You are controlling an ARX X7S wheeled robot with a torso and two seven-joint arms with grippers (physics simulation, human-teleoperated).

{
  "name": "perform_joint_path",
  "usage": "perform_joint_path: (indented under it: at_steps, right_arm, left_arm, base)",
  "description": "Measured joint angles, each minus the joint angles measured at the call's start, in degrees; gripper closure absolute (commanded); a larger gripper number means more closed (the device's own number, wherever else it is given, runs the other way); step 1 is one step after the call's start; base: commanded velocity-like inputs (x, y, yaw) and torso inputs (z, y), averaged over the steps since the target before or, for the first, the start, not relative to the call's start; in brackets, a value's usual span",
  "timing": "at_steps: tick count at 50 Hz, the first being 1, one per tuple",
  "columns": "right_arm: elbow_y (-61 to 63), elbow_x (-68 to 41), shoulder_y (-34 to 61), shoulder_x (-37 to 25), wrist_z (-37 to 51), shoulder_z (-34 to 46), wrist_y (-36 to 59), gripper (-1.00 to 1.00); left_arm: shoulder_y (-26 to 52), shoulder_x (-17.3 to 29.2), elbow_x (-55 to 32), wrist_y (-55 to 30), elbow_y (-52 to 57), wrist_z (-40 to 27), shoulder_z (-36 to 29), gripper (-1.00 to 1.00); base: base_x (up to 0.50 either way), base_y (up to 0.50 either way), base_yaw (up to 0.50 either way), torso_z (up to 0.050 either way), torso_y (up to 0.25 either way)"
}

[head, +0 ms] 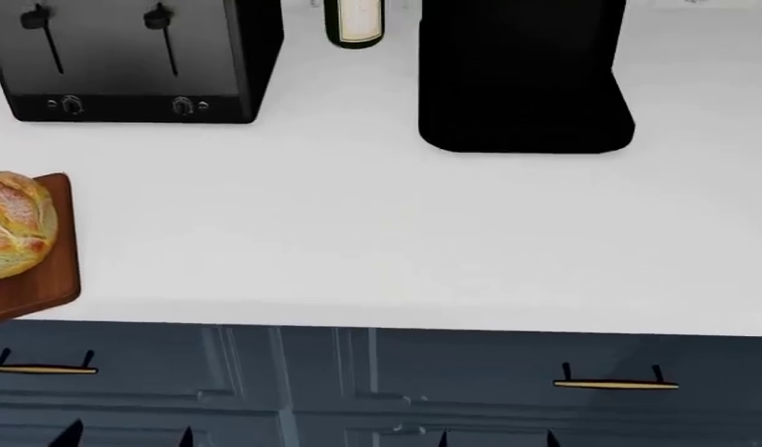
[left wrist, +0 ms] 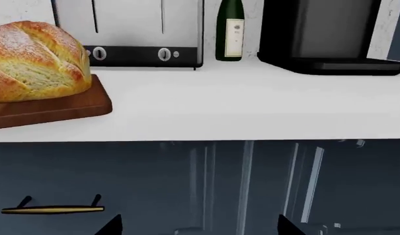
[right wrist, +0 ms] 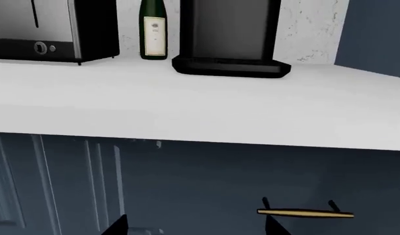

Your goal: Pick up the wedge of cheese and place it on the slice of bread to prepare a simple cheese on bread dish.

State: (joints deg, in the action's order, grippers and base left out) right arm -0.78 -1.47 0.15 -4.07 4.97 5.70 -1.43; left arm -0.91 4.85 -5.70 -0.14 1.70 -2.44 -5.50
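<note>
The slice of bread (left wrist: 32,61) is a round crusty golden loaf dusted with flour, resting on a reddish-brown wooden board (left wrist: 69,105) at the counter's left end; the head view also catches the slice of bread (head: 11,228) at its left edge. The wedge of cheese is out of view. My left gripper (left wrist: 196,229) hangs low in front of the dark cabinet doors, below the counter edge, open with nothing between its fingertips. My right gripper (right wrist: 193,227) is likewise below the counter, open and empty. In the head view only dark fingertips (head: 71,432) show at the bottom.
A silver toaster (head: 132,60) stands at the back left, a green wine bottle (head: 354,23) beside it, and a black coffee machine (head: 524,74) at the back right. The white countertop (head: 394,242) overhangs blue-grey cabinets with brass handles (head: 615,383).
</note>
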Motion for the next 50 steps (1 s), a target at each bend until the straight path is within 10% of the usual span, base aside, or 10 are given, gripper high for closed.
perform_joint_path:
  at_steps: [25, 50]
  right_arm:
    - [-0.4, -1.6, 0.2, -1.6, 2.1, 1.8, -0.7, -1.0]
    - [18.9, -3.8, -1.2, -5.8, 5.5, 0.1, 13.4, -1.0]
  left_arm:
    - [0.1, 1.6, -2.0, -0.1, 0.2, -1.3, -1.8, -1.0]
    - [-1.2, 4.9, -3.4, -9.6, 17.2, -6.3, -0.3, -1.0]
  base:
    - [0.0, 0.0, 0.0, 0.05, 0.0]
    - [0.0, 0.0, 0.0, 0.0, 0.0]
